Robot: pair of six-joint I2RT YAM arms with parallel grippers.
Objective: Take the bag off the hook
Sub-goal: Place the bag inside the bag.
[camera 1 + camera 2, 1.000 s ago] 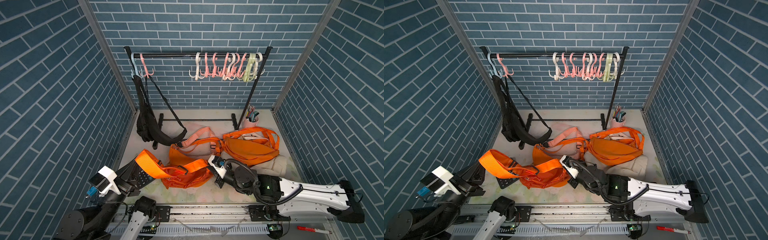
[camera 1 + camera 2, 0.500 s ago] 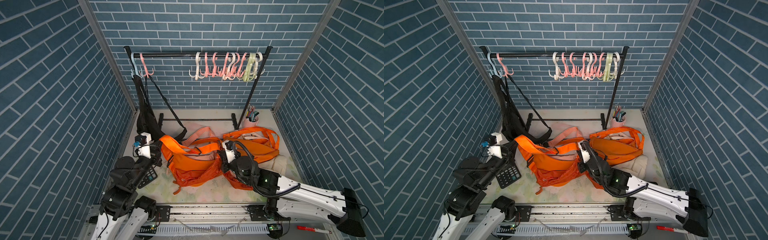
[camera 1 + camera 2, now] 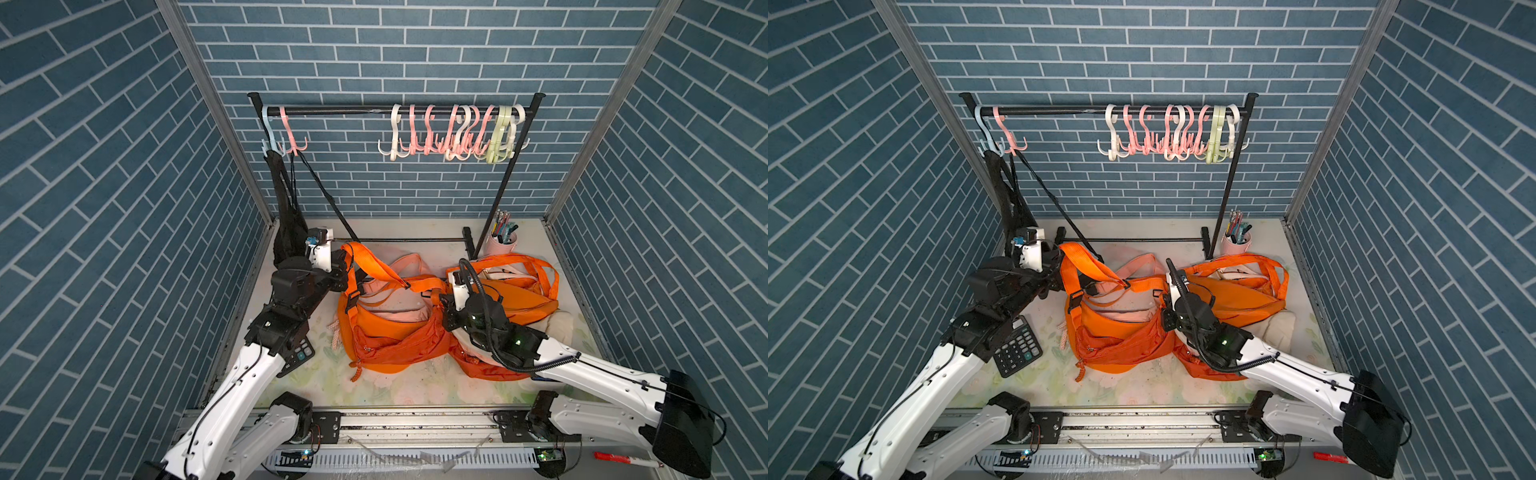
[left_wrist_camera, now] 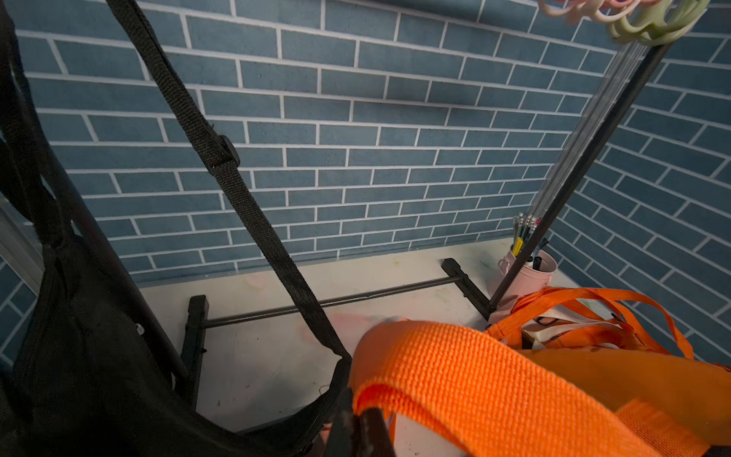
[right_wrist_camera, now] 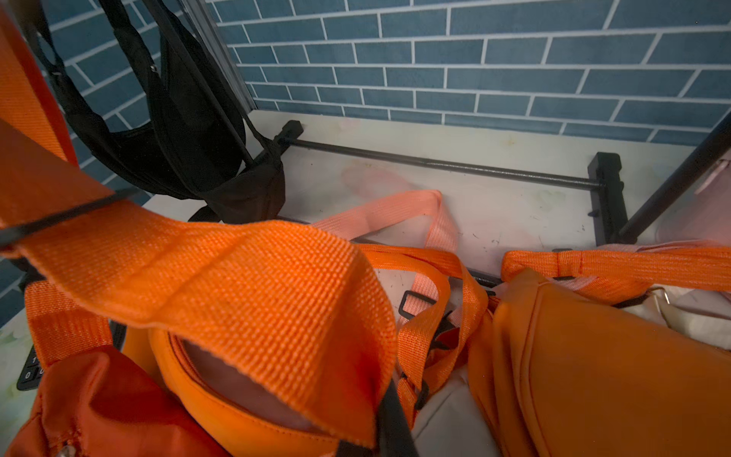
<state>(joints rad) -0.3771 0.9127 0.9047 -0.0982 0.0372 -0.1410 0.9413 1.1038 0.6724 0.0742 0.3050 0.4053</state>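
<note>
Step in hand: set-down of the orange bag (image 3: pixel 395 336). It's off the rail (image 3: pixel 332 111), body slumped on the pile of bags on the table (image 3: pixel 395 390), touching the second orange bag (image 3: pixel 523 299).

Your left hand (image 3: pixel 345 271) is clamped tight on the orange strap (image 3: pixel 378 266). The left wrist view shows the fingers (image 4: pixel 358 429) pinching the webbing. Your right hand (image 3: pixel 441 291) is clamped on the same strap at its other end, near the bag's buckle, and the right wrist view has the webbing draped over the finger (image 5: pixel 391 415). The strap runs raised between the 2 hands, not taut.

The black bag (image 3: pixel 286 232) hangs from the pale blue hook (image 3: pixel 266 124) and the pink hook (image 3: pixel 289 133) at the rail's left end, right behind your left hand. The other hooks (image 3: pixel 457 133) are bare.

Next move, my read: lower both hands together, open them so the strap drops on the pile, then back out without snagging webbing. Watch the left hand, since the black bag's strap (image 4: pixel 253 221) passes close by it. If the black bag is the target, you need 1 hand free, then lift its loop up and off the hook.
</note>
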